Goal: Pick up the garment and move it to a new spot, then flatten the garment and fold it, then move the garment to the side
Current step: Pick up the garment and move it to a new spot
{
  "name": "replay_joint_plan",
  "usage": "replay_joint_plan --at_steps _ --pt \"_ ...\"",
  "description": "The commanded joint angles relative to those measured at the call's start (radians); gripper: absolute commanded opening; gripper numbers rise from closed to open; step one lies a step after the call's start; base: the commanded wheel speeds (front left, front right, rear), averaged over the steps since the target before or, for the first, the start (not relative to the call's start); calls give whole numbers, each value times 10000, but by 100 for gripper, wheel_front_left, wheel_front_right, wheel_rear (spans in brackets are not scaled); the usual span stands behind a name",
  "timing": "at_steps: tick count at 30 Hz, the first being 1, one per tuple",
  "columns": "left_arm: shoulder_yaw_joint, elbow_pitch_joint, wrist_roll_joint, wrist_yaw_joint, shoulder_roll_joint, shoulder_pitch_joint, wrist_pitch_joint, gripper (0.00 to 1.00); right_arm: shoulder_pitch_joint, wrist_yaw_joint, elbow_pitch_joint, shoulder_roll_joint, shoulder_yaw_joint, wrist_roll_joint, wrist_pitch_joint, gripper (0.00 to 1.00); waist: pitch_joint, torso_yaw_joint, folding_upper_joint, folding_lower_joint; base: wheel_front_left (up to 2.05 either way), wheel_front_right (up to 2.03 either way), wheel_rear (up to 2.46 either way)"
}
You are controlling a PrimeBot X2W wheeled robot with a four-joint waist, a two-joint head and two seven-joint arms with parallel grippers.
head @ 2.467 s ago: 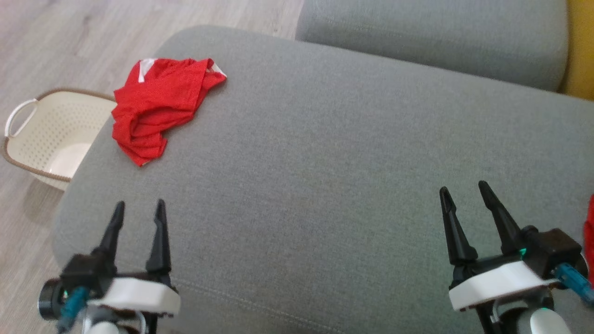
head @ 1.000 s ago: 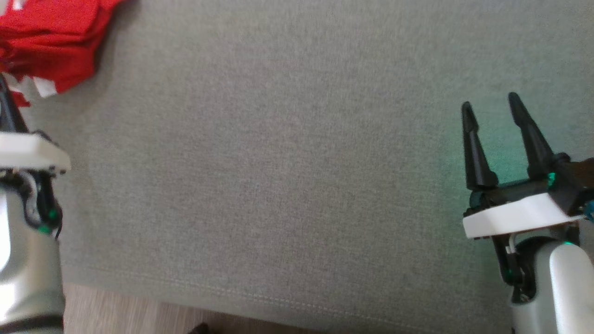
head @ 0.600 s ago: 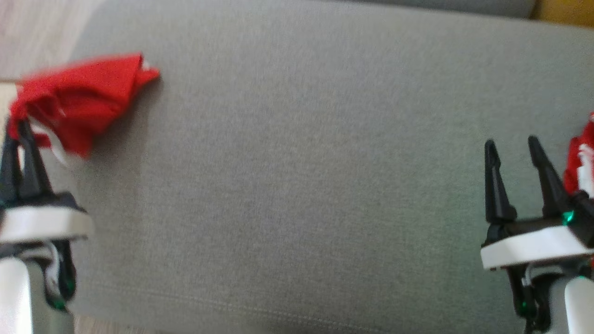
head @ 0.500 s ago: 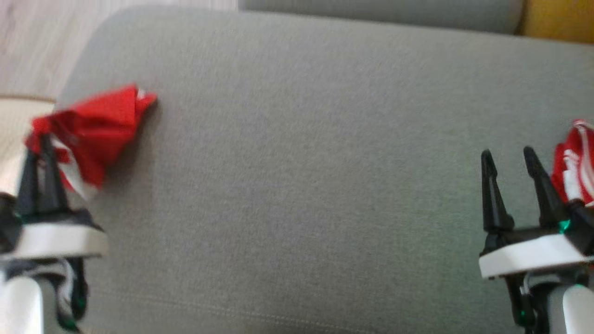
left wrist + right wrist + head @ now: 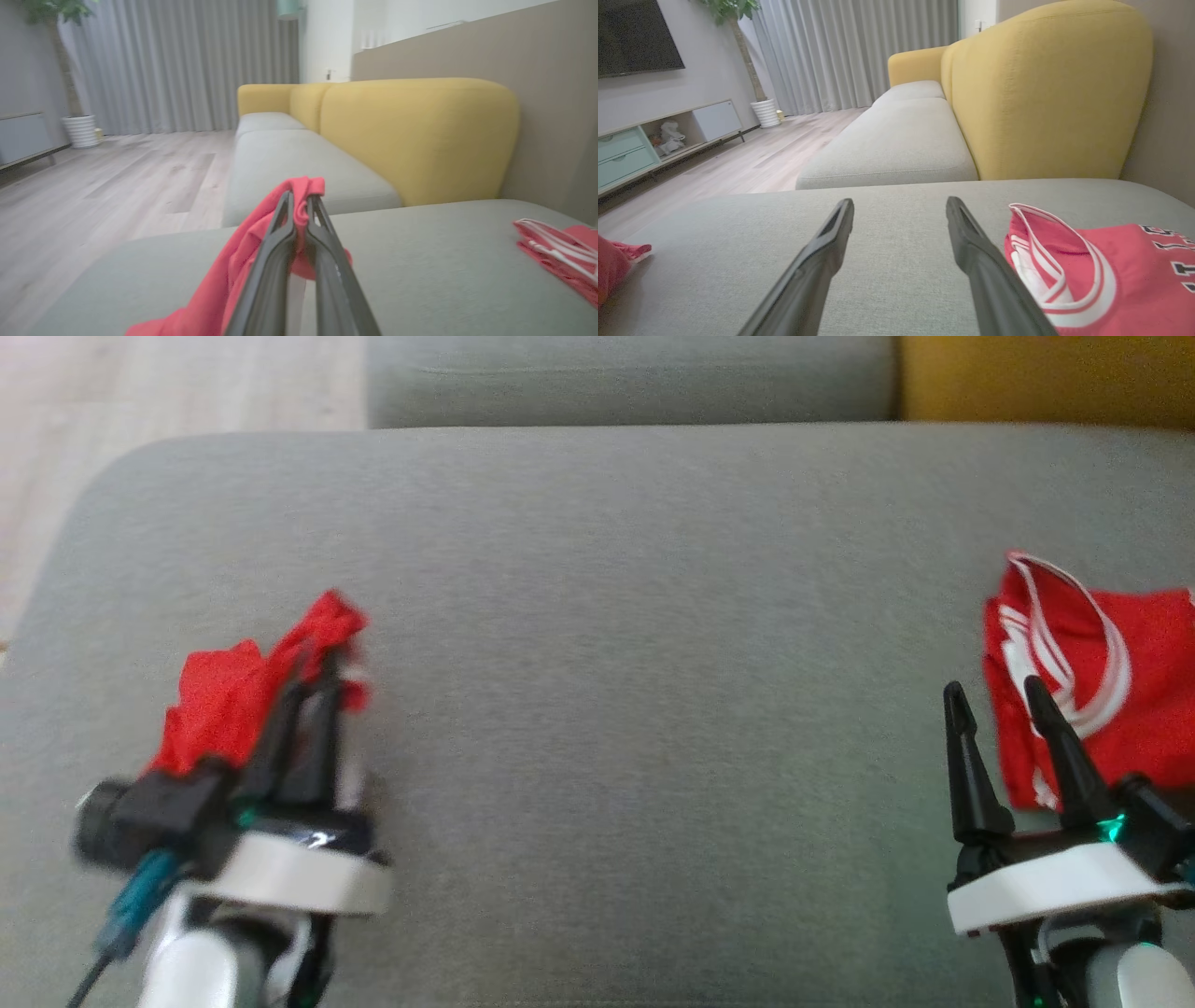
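Dark, white-edged block characters are printed on the folded red jersey (image 5: 1125, 261) in the right wrist view. The frame edge cuts them off, so none can be read for sure.

My garment (image 5: 219, 709) is a small red cloth, all bunched up. My left jaws are pinched tight on one fold of it (image 5: 233, 261). A little red bit pokes out past the tips. The rest hangs down on the left side of the jaws. Its low end (image 5: 612, 266) seems to lie on the grey sofa seat (image 5: 635, 709).
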Motion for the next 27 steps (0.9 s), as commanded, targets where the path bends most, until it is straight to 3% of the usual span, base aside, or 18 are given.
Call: replay_joint_plan --at_steps 1,8,14,23,24,25,26,27 --pt "-86 -328 -61 -238 -65 -1164 -46 0 -432 65 -415 -53 274 135 -41 100 380 -662 0 1 0 0 0" --pt "-1680 293 41 -803 -330 -3464 14 0 -947 65 -256 -53 467 494 -431 100 1470 -2172 0 1 0 0 0" --pt "-2867 1602 90 -980 -493 -5010 222 0 -1241 65 182 -53 569 948 -946 100 2390 -3215 0 1 0 0 0" --pt "-3730 4620 197 -1051 -341 -5447 397 0 -1583 65 811 -53 874 1266 -1522 100 2925 -3673 0 1 0 0 0" --pt "-3810 4875 232 -1055 -329 -5488 265 4 -1625 65 872 -53 908 1286 -1550 100 2942 -3663 0 1 0 0 0" --pt "-3880 5106 275 -1057 -318 -5518 137 43 -1666 65 924 -53 940 1317 -1576 100 2948 -3637 0 1 0 0 0" --pt "-3929 5303 266 -1059 -334 -5531 4 99 -1703 65 972 -53 954 1303 -1598 100 2939 -3584 0 1 0 0 0" --pt "-3987 5455 262 -1060 -354 -5548 -144 100 -1733 65 1021 -53 986 1305 -1598 100 2915 -3519 0 1 0 0 0"
